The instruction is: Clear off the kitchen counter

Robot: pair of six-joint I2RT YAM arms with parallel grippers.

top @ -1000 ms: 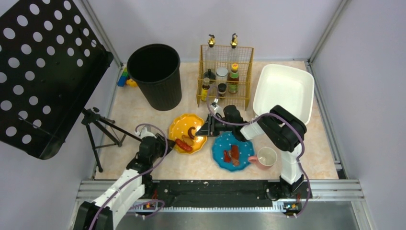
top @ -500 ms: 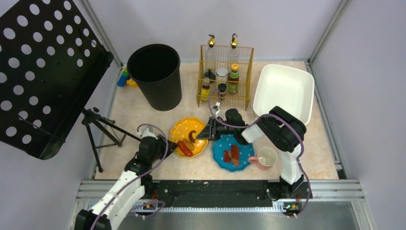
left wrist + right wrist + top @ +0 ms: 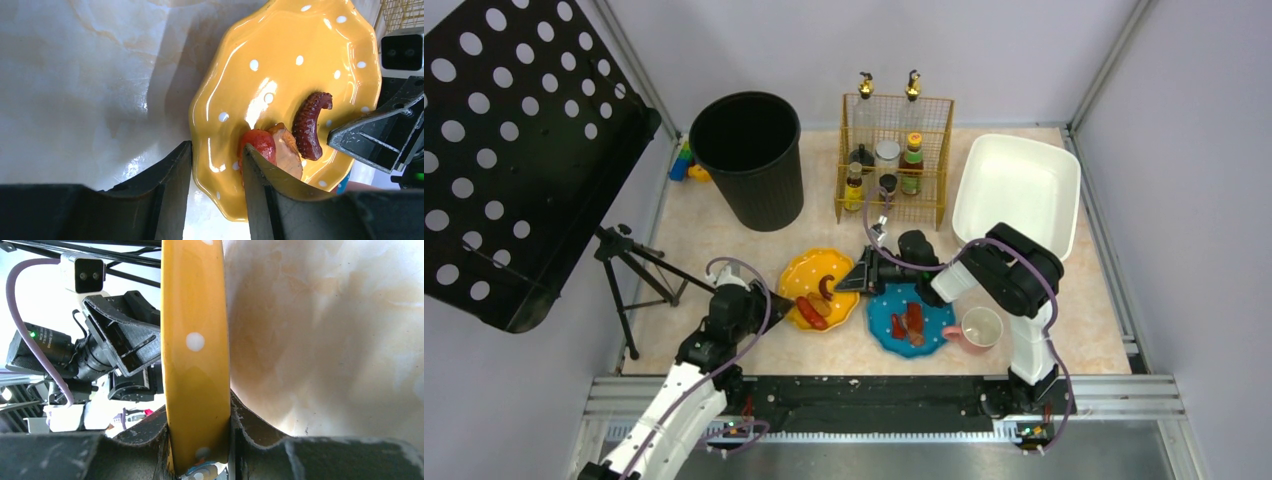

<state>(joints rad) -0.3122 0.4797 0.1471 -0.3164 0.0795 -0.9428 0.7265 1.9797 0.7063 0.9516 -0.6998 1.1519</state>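
Note:
A yellow dotted plate point(image 3: 809, 272) lies on the kitchen counter point(image 3: 724, 250) and carries a red sausage point(image 3: 810, 313), a dark curled piece point(image 3: 826, 285) and a tan piece point(image 3: 289, 152). My right gripper point(image 3: 864, 278) is shut on the plate's right rim. In the right wrist view the plate point(image 3: 195, 315) stands edge-on between that gripper's point(image 3: 199, 407) fingers. My left gripper point(image 3: 776, 303) is open at the plate's left rim. In the left wrist view one finger of it point(image 3: 216, 150) is outside the plate point(image 3: 280, 55) and the other is beside the sausage point(image 3: 259, 144).
Next to the yellow plate on its right are a blue plate point(image 3: 934, 305) with food and a pink cup point(image 3: 979, 330). At the back stand a black bin point(image 3: 749, 160), a wire rack of bottles point(image 3: 894, 165) and a white tub point(image 3: 1016, 190). A tripod point(image 3: 629, 275) stands at the left.
My left gripper's jaws have opened and the arm has drawn back a little. The right gripper and the yellow plate have shifted slightly toward the near edge.

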